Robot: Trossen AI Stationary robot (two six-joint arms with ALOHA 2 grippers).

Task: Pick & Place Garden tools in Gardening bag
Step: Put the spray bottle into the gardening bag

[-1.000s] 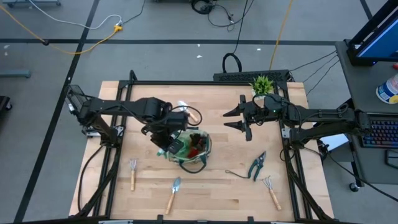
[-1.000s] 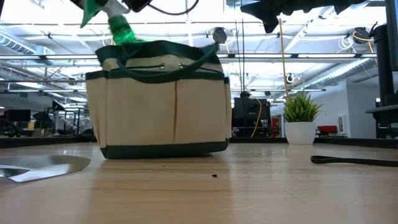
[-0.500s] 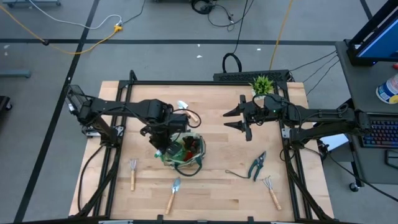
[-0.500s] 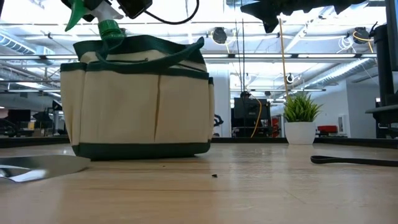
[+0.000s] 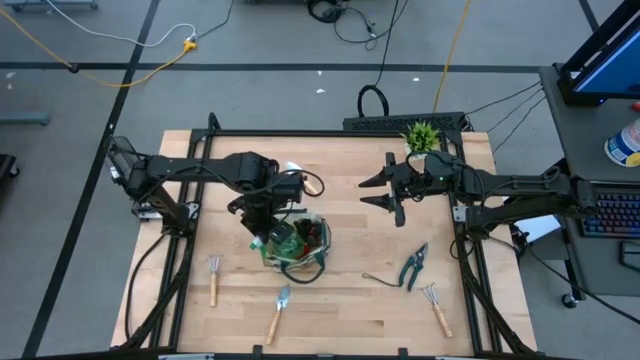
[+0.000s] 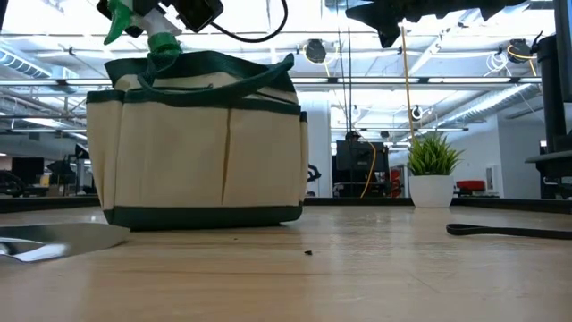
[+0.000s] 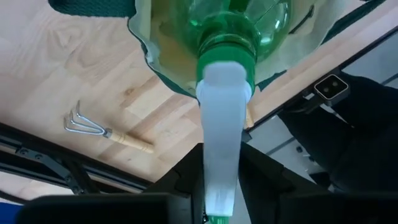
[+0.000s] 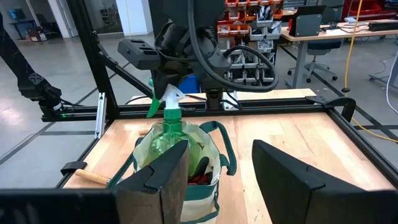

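**Spray bottle standing in the bag, left gripper right above it**

Your wooden table (image 5: 340, 170) carries everything. On it, the gardening bag (image 5: 298, 243) sits left of centre, upright, beige with dark green trim and its loop handles up; in the low view it fills the left half (image 6: 201, 148). The left arm reaches over the bag from the left, and your left gripper (image 5: 262, 222) hangs at the bag's near-left rim, directly over the green spray bottle (image 8: 165, 129). The bottle stands upright inside the bag, neck and white nozzle poking above the rim. In the left wrist view the nozzle (image 7: 221, 155) runs straight up between the fingers, but you cannot tell whether they grip it or have let go. Something red lies in the bag beside the bottle.

Your right gripper (image 5: 388, 190) waits in the air right of centre, well apart from the bag, fingers parted and holding nothing. A small potted plant (image 5: 421, 135) stands at the far edge behind it.

On the table's near part lie the teal-handled pruning shears (image 5: 414, 265) to the right, a fork-rake (image 5: 434, 304) just nearer than them, a trowel (image 5: 279, 311) in front of the bag, and another fork-rake (image 5: 213, 277) to the left.
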